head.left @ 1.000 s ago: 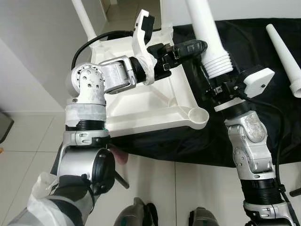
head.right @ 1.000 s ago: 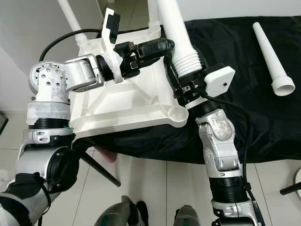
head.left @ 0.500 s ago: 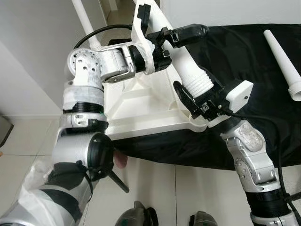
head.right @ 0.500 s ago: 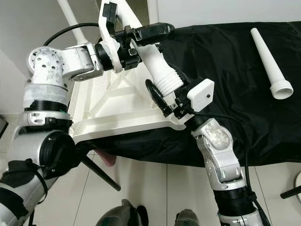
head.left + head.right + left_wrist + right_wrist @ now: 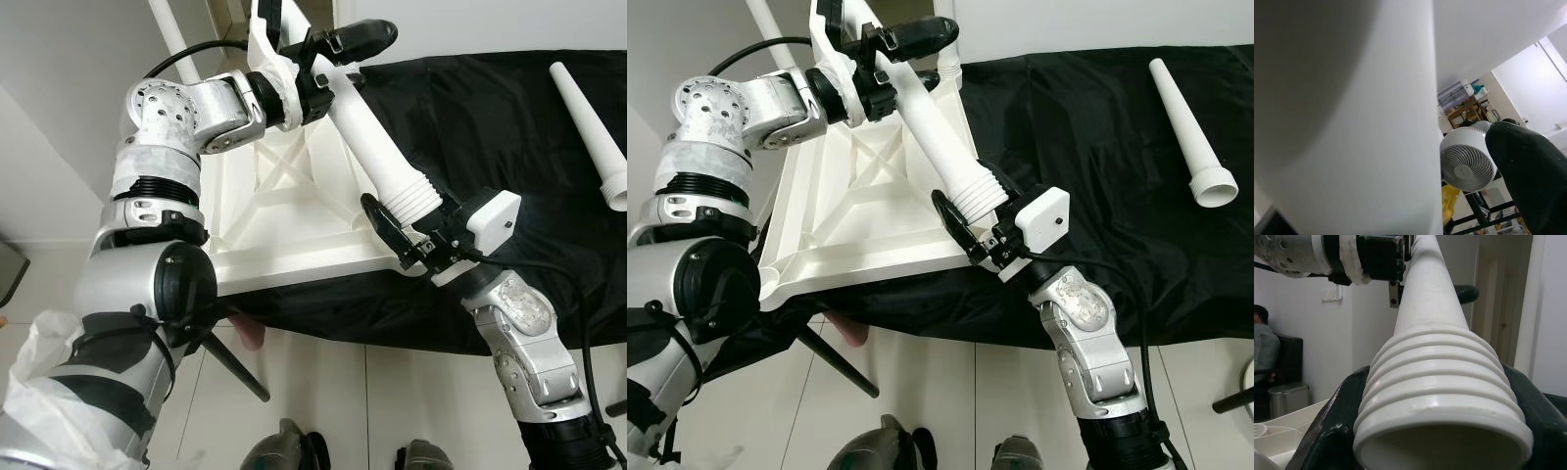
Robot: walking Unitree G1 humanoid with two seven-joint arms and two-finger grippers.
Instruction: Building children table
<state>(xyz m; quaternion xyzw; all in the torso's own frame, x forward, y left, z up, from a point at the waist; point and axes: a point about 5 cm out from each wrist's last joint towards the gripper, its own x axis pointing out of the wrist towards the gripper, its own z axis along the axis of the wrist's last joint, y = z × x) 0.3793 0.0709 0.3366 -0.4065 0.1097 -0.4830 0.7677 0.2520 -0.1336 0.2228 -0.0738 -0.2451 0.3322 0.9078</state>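
The white tabletop (image 5: 284, 230) lies upside down on a black cloth, its ribbed underside facing up. A long white tapered leg (image 5: 377, 147) slants above it, held only at its threaded end. My left gripper (image 5: 338, 57) is open around the leg's thin upper end, at the tabletop's far side. My right gripper (image 5: 397, 225) is shut on the leg just by its threaded end (image 5: 1442, 396), close over the tabletop's near right corner. That corner's socket is hidden behind the gripper. In the left wrist view the leg (image 5: 1347, 117) is very close, beside one black finger (image 5: 1533, 171).
A loose white leg (image 5: 593, 127) lies on the black cloth (image 5: 509, 117) at the right. Another leg (image 5: 171, 29) stands up at the tabletop's far left corner. A black rod (image 5: 235, 367) slants over the tiled floor near my feet. A wall is at the left.
My left gripper has moved in around the leg's thin end, and my right gripper has tilted the leg and brought the threaded end left and nearer, to the tabletop's near right corner.
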